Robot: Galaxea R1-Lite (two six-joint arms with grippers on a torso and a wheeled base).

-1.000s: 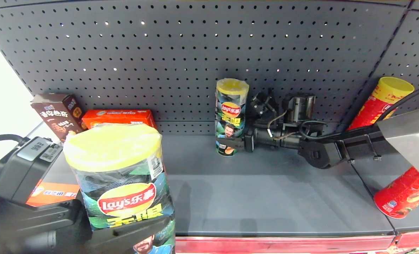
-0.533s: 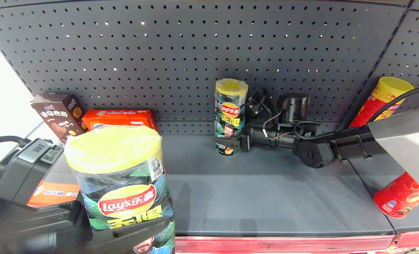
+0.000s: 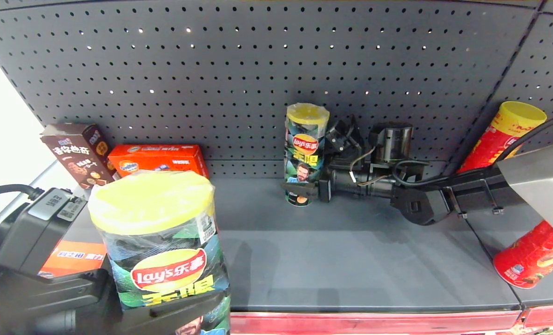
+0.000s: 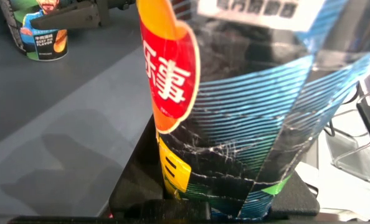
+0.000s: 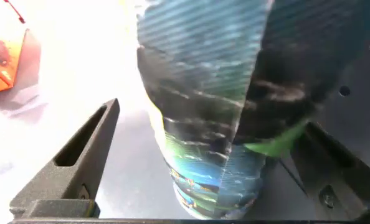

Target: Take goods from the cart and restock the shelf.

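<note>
The left gripper (image 3: pixel 176 304) was clamped on a tall green-and-black cardboard chip tube with a yellow plastic lid, the near tube (image 3: pixel 158 242). It held the tube upright in front of the left end of the grey metal shelf (image 3: pixel 351 260); in the left wrist view a black finger (image 4: pixel 138 180) pressed against the tube's lower body. Against a second earlier, the near tube and its gripper sat slightly lower and a touch to the right in the head view, while the boxes behind them had not shifted.

A second tube of the same kind, the far tube (image 3: pixel 304 153), stood upright at the back of the shelf, close to the dark perforated back panel (image 3: pixel 258 60). The right gripper (image 3: pixel 303 185) straddled its lower part with the jaws apart (the right wrist view showed a clear gap between one finger (image 5: pixel 79 168) and the tube). Half a second earlier the right arm had been a little further left; now it was back towards the right, and the far tube had barely moved.

A brown biscuit box (image 3: pixel 74 151) and an orange carton (image 3: pixel 158 158) stood at the back left. A red tube with a yellow lid (image 3: pixel 502 132) leaned at the far right.
</note>
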